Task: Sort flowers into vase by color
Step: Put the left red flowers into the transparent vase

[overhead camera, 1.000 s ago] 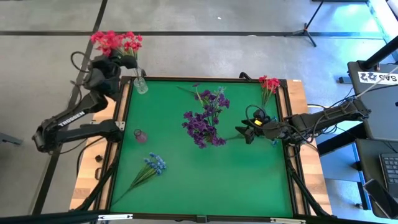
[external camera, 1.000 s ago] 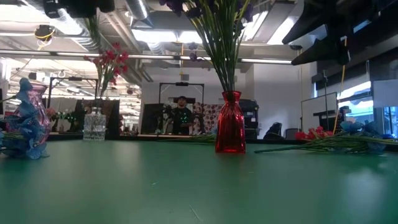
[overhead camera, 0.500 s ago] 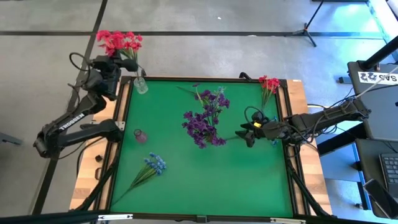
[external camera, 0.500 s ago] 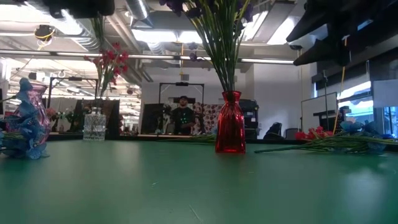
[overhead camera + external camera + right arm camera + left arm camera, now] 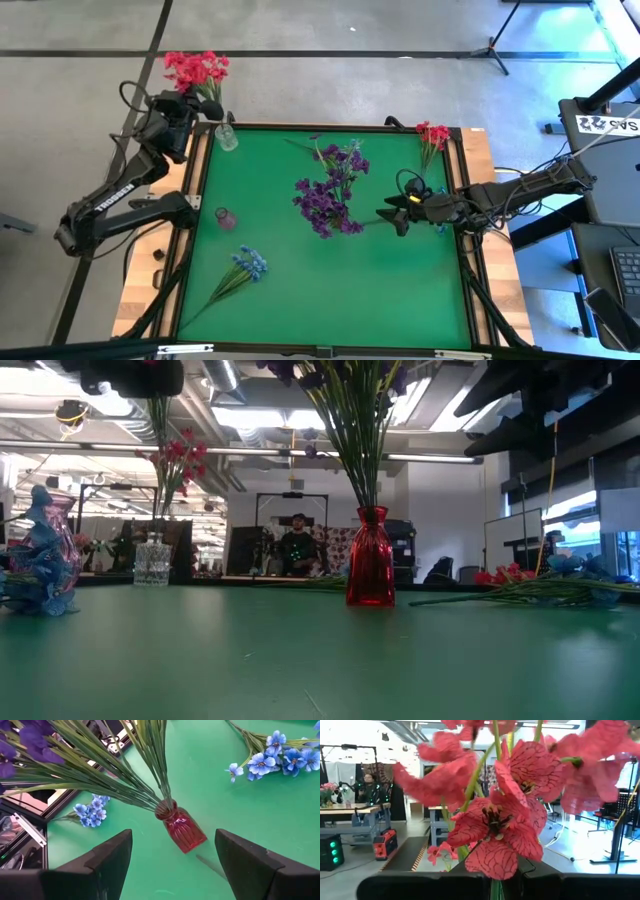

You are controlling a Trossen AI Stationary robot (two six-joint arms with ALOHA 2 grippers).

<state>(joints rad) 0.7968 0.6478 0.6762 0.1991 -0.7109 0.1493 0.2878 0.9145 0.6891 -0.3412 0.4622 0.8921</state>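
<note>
My left gripper (image 5: 203, 104) hangs over the table's far left corner, shut on a bunch of red-pink flowers (image 5: 196, 67); their blossoms fill the left wrist view (image 5: 495, 820). A clear vase (image 5: 227, 136) (image 5: 152, 560) stands just below it. My right gripper (image 5: 398, 216) (image 5: 173, 851) is open at the table's right side. Its fingers point from above toward the red vase (image 5: 184, 831) (image 5: 370, 570) and do not touch it. The vase holds the dark purple flowers (image 5: 330, 190). Light blue flowers (image 5: 245, 266) lie flat at the near left. My left gripper pinches the red-pink bunch by its green stems (image 5: 495, 889), just under the blossoms, between its two fingers. The blossoms stick out beyond the fingers, past the table's far edge. The stems (image 5: 219, 119) slant down from the fingers toward the clear vase's mouth.
A small pink vase (image 5: 225, 217) (image 5: 52, 550) stands at the table's left side. More red-pink flowers (image 5: 432, 135) lie at the far right corner. Loose light blue flowers lie near the far edge. The near middle of the green mat (image 5: 340, 290) is bare. A person shows in the room behind.
My left gripper has carried the red-pink flowers a little toward the table's right, closer to the spot over the clear vase.
</note>
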